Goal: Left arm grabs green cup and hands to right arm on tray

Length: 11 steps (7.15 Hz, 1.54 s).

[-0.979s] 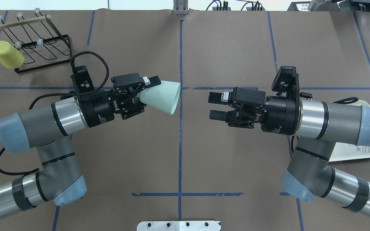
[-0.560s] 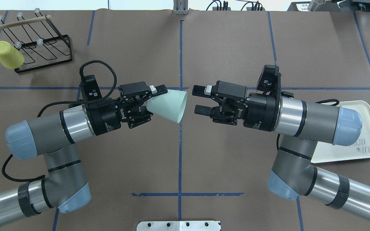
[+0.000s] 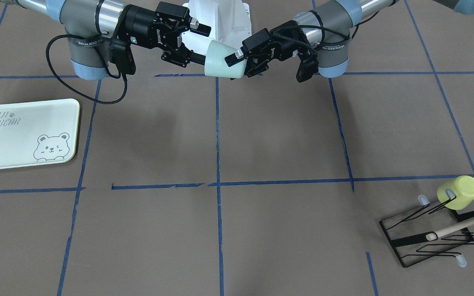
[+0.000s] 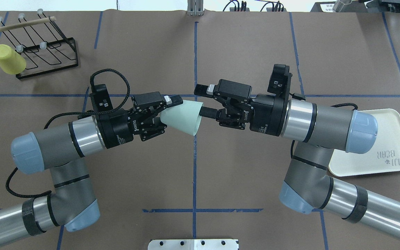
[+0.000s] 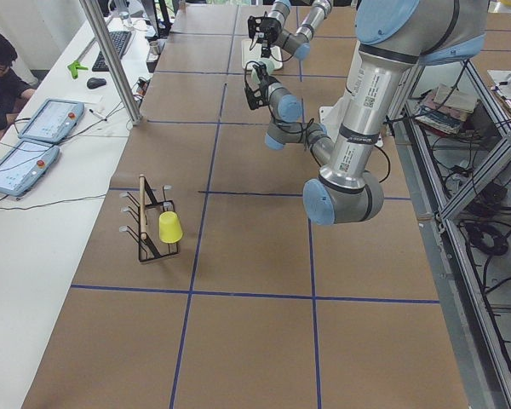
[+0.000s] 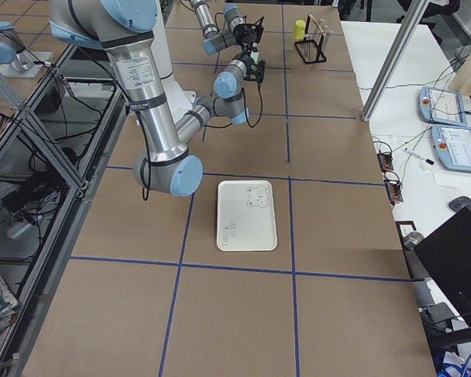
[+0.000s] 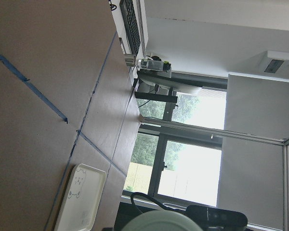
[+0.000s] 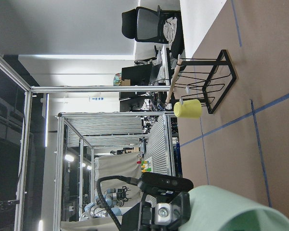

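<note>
Between both grippers, midair | green cup (image 4: 183, 118) sideways, mouth facing right gripper (image 4: 205, 101) | left gripper (image 4: 166, 111) clamped on its base end | right gripper spread apart, jaws straddling the rim | tray (image 4: 391, 135) well behind right gripper's wrist

Mid-air over the brown paper-covered tabletop (image 4: 193, 173), the pale mint-green plastic cup (image 4: 182, 118), sideways in the clamped left pincer (image 4: 167, 111), reaches the spread right pincer (image 4: 202, 101) at its rim, so nothing could pass between them. Beneath them and toward the far edge the surface lies free; only the cream bear-print rectangular tray (image 4: 384, 139), partly overhung by the grey right arm (image 4: 325, 118), and the black wire rack (image 4: 35, 52) bearing a yellow-green cup (image 4: 8, 59) in the far left corner stand in the way.
</note>
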### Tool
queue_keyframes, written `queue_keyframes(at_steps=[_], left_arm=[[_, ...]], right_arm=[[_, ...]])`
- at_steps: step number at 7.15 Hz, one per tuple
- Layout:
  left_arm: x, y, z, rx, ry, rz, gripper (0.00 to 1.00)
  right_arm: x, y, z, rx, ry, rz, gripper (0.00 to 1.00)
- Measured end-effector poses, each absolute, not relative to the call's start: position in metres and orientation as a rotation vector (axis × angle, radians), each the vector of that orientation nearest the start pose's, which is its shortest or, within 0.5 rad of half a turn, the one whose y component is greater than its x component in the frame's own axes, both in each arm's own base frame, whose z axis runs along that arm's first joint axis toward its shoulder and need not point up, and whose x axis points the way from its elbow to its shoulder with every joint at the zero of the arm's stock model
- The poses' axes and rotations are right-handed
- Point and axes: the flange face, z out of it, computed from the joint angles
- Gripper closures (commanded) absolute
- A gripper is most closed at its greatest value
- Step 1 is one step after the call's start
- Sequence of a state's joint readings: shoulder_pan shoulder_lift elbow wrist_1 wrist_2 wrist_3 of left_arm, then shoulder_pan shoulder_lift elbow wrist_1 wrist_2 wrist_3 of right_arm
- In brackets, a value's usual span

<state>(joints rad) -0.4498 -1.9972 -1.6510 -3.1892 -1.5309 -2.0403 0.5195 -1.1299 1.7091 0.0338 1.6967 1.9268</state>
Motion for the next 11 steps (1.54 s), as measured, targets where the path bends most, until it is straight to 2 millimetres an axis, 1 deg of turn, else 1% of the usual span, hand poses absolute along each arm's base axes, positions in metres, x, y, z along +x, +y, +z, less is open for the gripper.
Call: queue_keyframes(at_steps=[3, 4, 6, 7, 8, 9, 11], left_arm=[[0.438, -0.364, 0.222, 0.001, 2.180, -0.579, 0.46], [0.438, -0.364, 0.221, 0.002, 2.182, -0.578, 0.46], [0.438, -0.364, 0.220, 0.002, 2.183, -0.577, 0.46], [0.438, -0.364, 0.220, 0.002, 2.183, -0.577, 0.46], [0.438, -0.364, 0.220, 0.002, 2.183, -0.577, 0.45], [0.438, -0.364, 0.219, 0.003, 2.185, -0.577, 0.45], [0.438, -0.364, 0.220, 0.002, 2.184, -0.577, 0.45]], right_arm=[[-0.409, -0.373, 0.189, 0.111, -2.194, 0.366, 0.05], [-0.414, -0.375, 0.187, 0.111, -2.194, 0.367, 0.11], [-0.418, -0.377, 0.185, 0.111, -2.192, 0.368, 0.32], [-0.419, -0.377, 0.185, 0.109, -2.192, 0.367, 0.50], [-0.419, -0.376, 0.185, 0.108, -2.193, 0.366, 0.64], [-0.420, -0.376, 0.185, 0.107, -2.192, 0.363, 0.69], [-0.421, -0.373, 0.184, 0.108, -2.193, 0.357, 0.69]])
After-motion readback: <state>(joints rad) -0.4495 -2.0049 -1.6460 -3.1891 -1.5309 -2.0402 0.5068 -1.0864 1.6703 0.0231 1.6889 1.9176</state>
